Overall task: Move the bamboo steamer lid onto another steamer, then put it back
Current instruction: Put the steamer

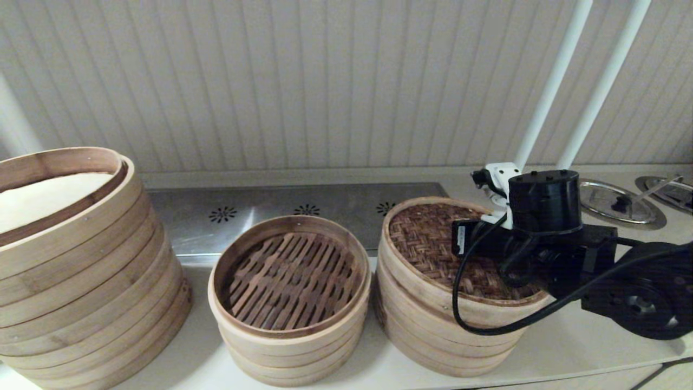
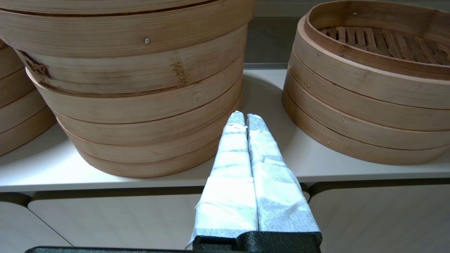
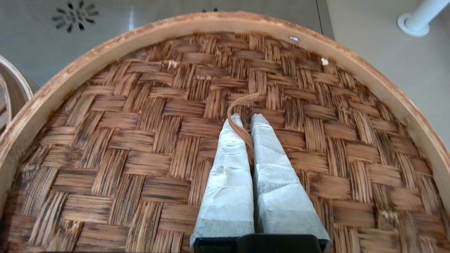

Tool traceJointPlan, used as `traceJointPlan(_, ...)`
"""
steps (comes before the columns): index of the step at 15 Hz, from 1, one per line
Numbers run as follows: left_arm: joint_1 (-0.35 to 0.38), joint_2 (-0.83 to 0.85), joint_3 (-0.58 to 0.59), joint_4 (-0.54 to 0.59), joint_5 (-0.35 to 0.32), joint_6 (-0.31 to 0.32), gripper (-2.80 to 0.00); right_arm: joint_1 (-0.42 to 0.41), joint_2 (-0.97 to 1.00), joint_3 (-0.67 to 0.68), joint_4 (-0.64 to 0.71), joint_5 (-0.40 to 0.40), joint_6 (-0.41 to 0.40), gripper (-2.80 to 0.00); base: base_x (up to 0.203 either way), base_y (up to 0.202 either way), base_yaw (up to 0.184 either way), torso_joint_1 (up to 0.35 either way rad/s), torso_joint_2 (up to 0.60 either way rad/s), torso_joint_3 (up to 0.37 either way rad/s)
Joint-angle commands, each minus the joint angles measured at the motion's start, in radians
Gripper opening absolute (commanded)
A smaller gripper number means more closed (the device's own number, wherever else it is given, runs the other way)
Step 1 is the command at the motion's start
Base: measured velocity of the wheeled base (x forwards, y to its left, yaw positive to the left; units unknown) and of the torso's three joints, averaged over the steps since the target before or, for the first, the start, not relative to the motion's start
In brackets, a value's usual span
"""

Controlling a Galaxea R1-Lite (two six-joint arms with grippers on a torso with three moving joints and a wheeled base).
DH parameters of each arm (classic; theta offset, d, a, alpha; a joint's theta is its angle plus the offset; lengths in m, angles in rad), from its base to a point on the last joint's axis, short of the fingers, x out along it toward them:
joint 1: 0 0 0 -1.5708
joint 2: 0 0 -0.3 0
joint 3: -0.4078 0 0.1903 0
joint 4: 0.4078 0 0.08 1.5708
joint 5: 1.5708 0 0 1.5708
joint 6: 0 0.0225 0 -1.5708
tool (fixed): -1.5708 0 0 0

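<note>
- The round bamboo steamer lid (image 1: 433,238), dark herringbone weave in a pale hoop rim, sits on top of a stack of pale bamboo rings, just to the right of the slat-floored bamboo basket (image 1: 289,276).
- Your right hand (image 3: 248,121) is over the middle of the lid, its wrapped fingers (image 3: 228,168) pinched together on the thin brown loop handle (image 3: 240,105) rising from the weave.
- Expect the lid to be light and stiff, but the loop looks thin and springy; lift gently and straight, or the lid may swing or tilt.
- Your left hand (image 2: 242,121), fingers pressed together and holding nothing, waits at the surface (image 2: 105,175) edge, left of that basket, by the large tall bamboo stack (image 1: 70,260).
</note>
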Motion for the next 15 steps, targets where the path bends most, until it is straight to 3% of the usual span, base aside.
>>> traceJointPlan(1, 0.000, 0.002, 0.000, 0.000, 0.000, 0.000, -2.80, 0.002, -0.002, 0.019, -0.001, -0.002, 0.005, -2.80, 0.000, 0.000, 0.000, 0.000, 0.00, 0.000)
traceJointPlan(15, 0.000, 0.002, 0.000, 0.000, 0.000, 0.000, -2.80, 0.025, -0.025, 0.040, -0.002, -0.001, 0.008, -2.80, 0.000, 0.000, 0.000, 0.000, 0.00, 0.000)
